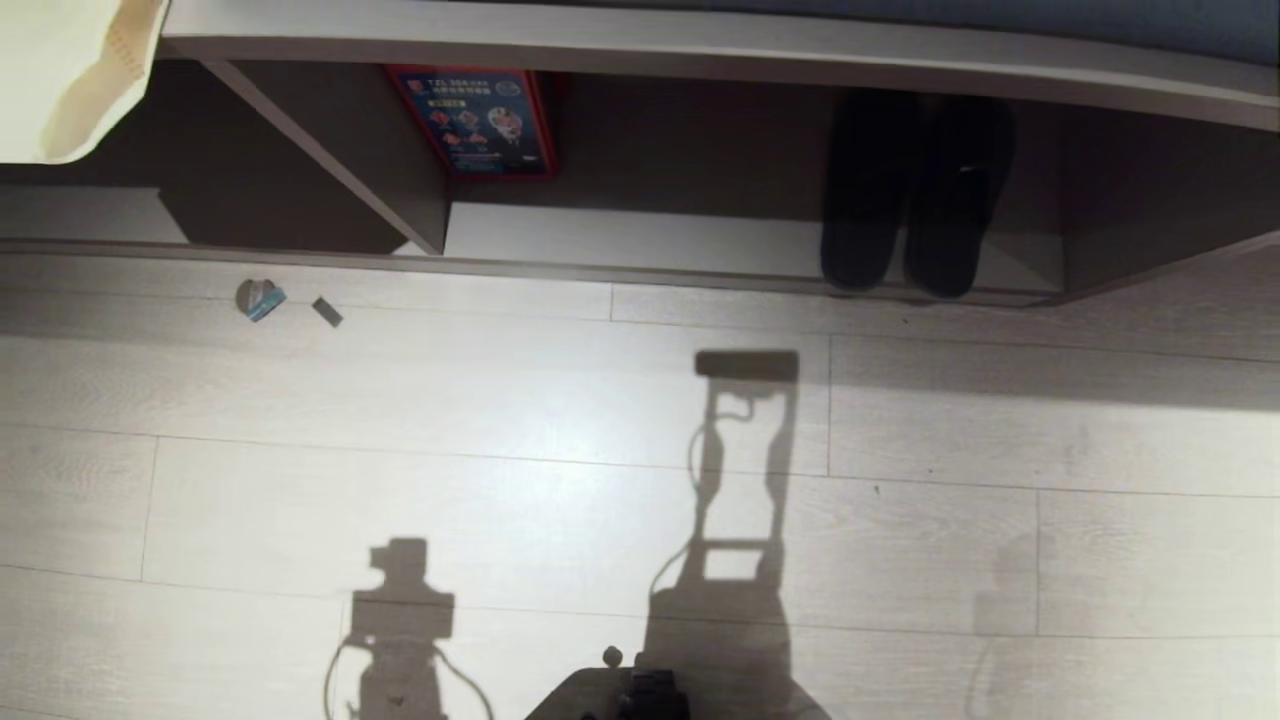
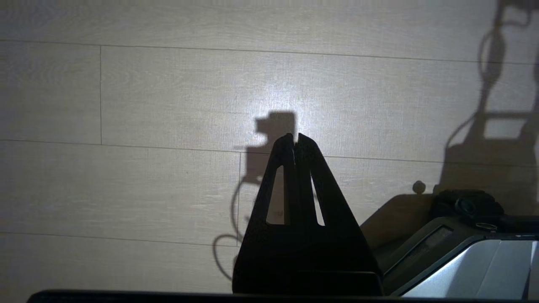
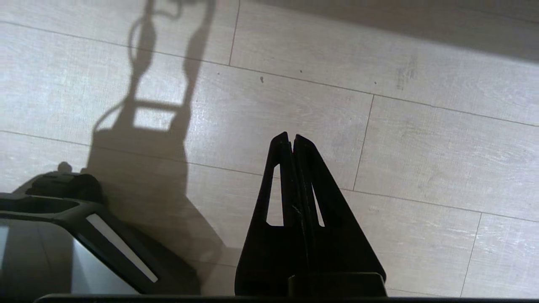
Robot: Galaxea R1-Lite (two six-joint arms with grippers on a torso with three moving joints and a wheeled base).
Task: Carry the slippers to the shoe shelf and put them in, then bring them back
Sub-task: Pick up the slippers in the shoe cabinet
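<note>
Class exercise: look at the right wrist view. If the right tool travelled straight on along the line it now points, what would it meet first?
The right tool, shut and empty, points down at the pale plank floor. Nothing lies between them in this view, so it would probably meet bare floor first; depth is hard to judge.

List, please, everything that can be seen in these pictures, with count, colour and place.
slippers: two, dark grey-black, side by side in the shoe shelf, right part.
shoe shelf: one, taupe with pale base board, along the far edge of the floor.
red box: one, red with blue print, inside the shelf beside the divider.
scraps: two small bits, blue-grey, on the floor at left.
paper sheet: one, cream, upper left corner.
left end effector: black, shut, over bare floor.
right end effector: black, shut, over bare floor.
</note>
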